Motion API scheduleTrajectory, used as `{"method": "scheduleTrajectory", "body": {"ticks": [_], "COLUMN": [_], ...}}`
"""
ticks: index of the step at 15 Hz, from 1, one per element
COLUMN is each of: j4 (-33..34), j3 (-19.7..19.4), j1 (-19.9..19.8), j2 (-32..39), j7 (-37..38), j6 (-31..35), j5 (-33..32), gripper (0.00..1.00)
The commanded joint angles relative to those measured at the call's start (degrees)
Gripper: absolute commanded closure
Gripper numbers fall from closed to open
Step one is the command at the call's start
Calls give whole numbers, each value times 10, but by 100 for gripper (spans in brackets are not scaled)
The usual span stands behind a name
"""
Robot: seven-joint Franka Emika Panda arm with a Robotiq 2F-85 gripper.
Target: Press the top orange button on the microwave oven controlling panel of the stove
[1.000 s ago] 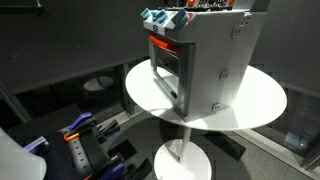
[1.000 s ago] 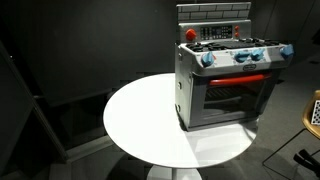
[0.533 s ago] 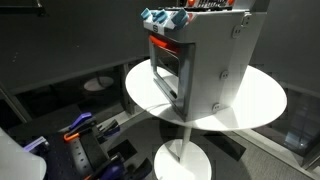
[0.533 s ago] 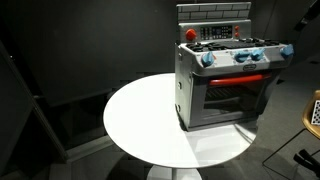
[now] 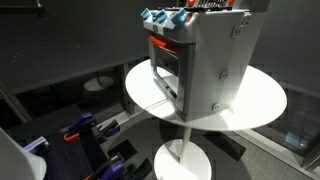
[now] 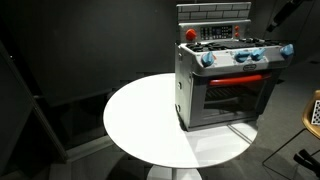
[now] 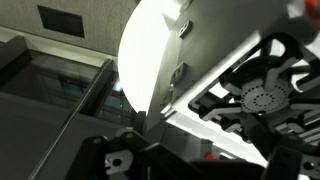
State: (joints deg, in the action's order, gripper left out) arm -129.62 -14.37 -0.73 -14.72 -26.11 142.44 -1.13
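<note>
Claw (image 6: 277, 17) hangs above right of stove (image 6: 225, 80), grip state indeterminate; misaligned descent may hit the wrong button on panel (image 6: 216, 32), or shove stove along table (image 6: 140, 120).

Pretty much the only thing going on is the robot's arm (image 6: 284, 12). A second ago the top right corner of an exterior view had nothing of it. Half a second ago a dark bit poked in at the very edge, and now it's reached further in, up near the stove (image 6: 225, 80). The dark gear (image 5: 80, 128) at lower left has stayed in place.
</note>
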Motion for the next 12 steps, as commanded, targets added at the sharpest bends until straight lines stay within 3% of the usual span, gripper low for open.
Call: {"method": "scheduleTrajectory", "body": {"ticks": [1, 12], "j4": [37, 54], "j3": [18, 45], "j1": [-9, -23], "j2": [48, 105], "j7": [11, 22], "j6": [51, 174], "j5": [3, -15], "gripper": [0, 0]}}
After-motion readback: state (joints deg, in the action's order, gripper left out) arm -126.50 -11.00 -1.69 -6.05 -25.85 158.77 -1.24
